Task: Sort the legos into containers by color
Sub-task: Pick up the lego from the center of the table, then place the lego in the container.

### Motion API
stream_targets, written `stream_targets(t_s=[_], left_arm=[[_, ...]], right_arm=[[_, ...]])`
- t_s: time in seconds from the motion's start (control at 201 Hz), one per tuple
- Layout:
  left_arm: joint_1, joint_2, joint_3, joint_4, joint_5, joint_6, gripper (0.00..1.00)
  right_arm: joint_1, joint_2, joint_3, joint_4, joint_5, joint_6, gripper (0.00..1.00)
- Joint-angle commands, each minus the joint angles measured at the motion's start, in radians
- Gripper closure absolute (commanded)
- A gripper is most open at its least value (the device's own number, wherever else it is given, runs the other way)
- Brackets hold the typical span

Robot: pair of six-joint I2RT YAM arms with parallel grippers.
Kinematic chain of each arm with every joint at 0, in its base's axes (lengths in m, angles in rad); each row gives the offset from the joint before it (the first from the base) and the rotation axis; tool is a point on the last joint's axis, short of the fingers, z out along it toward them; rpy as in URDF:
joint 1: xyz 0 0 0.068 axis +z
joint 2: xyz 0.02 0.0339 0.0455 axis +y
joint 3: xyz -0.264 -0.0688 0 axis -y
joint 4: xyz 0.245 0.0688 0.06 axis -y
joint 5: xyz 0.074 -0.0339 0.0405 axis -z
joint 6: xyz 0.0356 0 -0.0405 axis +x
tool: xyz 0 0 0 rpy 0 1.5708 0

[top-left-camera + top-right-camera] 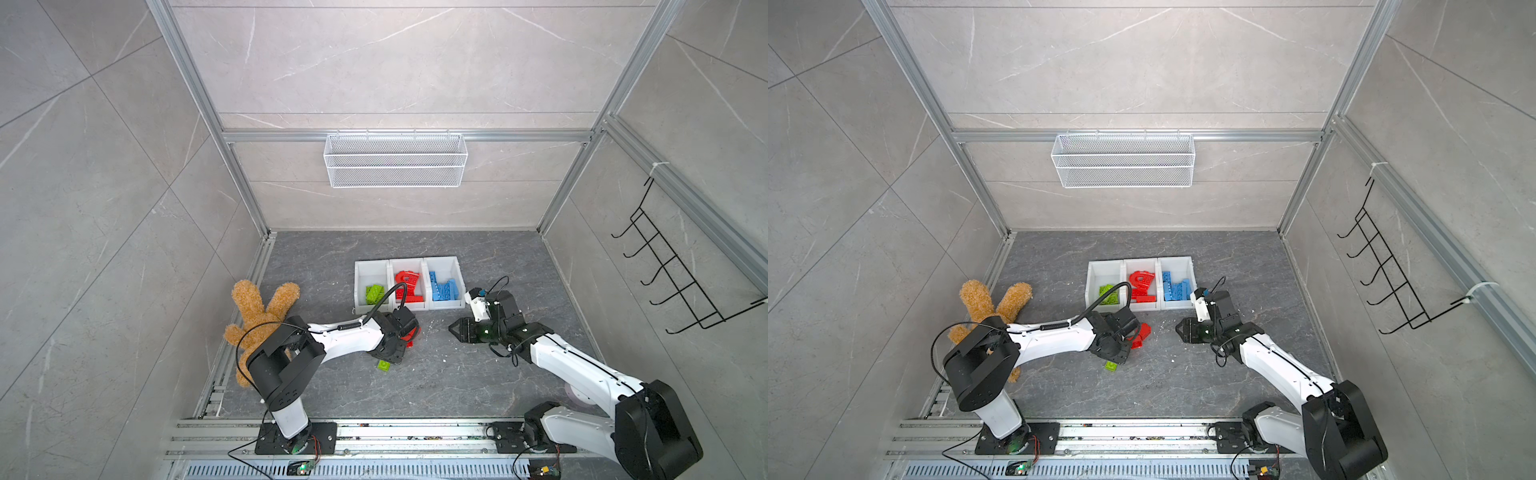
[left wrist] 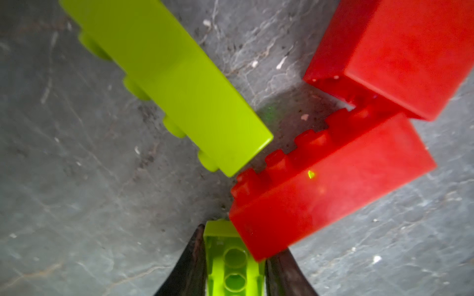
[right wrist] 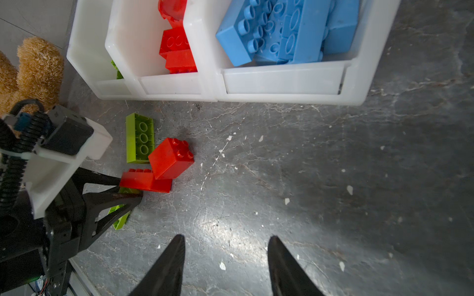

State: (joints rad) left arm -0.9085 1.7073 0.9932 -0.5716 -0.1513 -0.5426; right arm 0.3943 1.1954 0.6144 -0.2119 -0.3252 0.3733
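Left end effector (image 2: 234,246) clamped on green lego (image 2: 233,276); right end effector (image 3: 227,237) spread, empty

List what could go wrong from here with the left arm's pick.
1. The left claw is shut on a lime green brick that a long red brick partly covers; lifting may drag or flip the red one.
2. The square red brick rests against that long one and could tumble away.
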Motion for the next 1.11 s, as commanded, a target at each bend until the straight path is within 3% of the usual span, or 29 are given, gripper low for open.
stream_targets(t_s=[0.0, 0.209, 0.373, 0.488, 0.627, 0.906, 0.97, 1.105], left_arm=[[0.016, -0.057, -0.015, -0.051, -0.033, 0.0, 0.73], [0.053, -0.143, 0.035, -0.106, -0.031, 0.038, 0.74], [0.175, -0.148, 0.151, -0.111, -0.007, 0.144, 0.72], [0.291, -0.077, 0.275, -0.114, 0.045, 0.227, 0.71], [0.36, 0.05, 0.452, -0.127, 0.028, 0.315, 0.7], [0.409, 0.264, 0.661, -0.182, 0.037, 0.368, 0.68], [0.41, 0.277, 0.663, -0.184, 0.034, 0.367, 0.62], [0.411, 0.272, 0.654, -0.167, 0.022, 0.372, 0.37]], right_arm=[[0.005, 0.003, 0.021, -0.015, 0.011, -0.009, 0.46], [0.005, -0.016, 0.02, -0.028, 0.013, -0.011, 0.46], [0.005, -0.02, 0.023, -0.032, 0.014, -0.012, 0.46], [0.005, -0.029, 0.022, -0.038, 0.018, -0.014, 0.46], [0.005, -0.043, 0.025, -0.049, 0.023, -0.01, 0.46], [0.005, -0.069, 0.009, -0.051, 0.029, -0.001, 0.46], [0.005, -0.074, 0.006, -0.052, 0.029, -0.002, 0.46], [0.006, -0.082, 0.005, -0.06, 0.029, -0.006, 0.46]])
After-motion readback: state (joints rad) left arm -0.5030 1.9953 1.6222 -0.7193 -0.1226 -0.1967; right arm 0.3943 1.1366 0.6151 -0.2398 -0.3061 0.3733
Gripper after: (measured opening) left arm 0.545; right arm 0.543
